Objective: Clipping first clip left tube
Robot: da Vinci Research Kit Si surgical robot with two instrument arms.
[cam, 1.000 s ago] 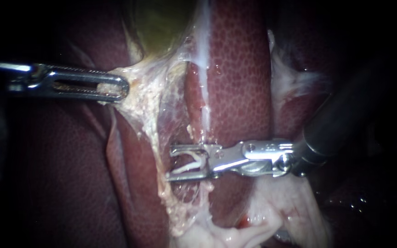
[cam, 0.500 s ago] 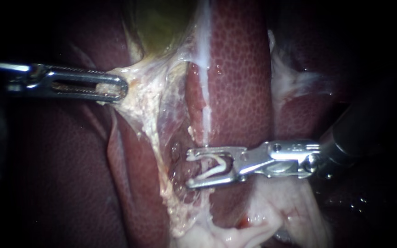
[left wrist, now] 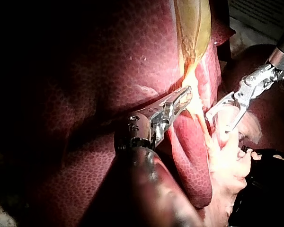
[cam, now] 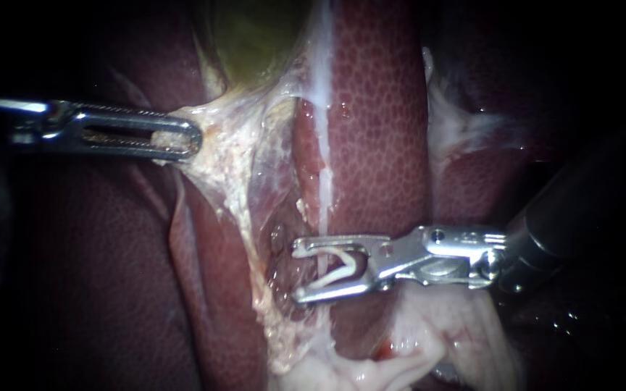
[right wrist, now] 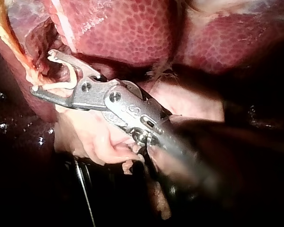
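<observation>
My left instrument [cam: 195, 139] comes in from the left. Its long slotted jaws are shut on pale tissue just below the greenish gallbladder [cam: 255, 36] and hold it stretched to the left. This grip also shows in the left wrist view [left wrist: 185, 94]. My right instrument [cam: 297, 271] lies level lower down, with a white clip [cam: 338, 264] seated between its spread jaws. The jaw tips sit just right of a pale tube-like strand [cam: 259, 289] running down from the gallbladder, and do not straddle it. The right wrist view shows the same jaws [right wrist: 42, 72] and the clip [right wrist: 66, 78] against raw tissue.
Dark red liver [cam: 378, 108] lies behind and on both sides of the strand. A white stripe [cam: 324, 145] runs down the liver above the right jaws. Pale fatty tissue [cam: 429, 340] bulges under the right instrument's shaft.
My right instrument has drawn back to the right, so its jaws no longer reach across the pale strand; it has barely moved in the last half second. The left instrument holds still.
</observation>
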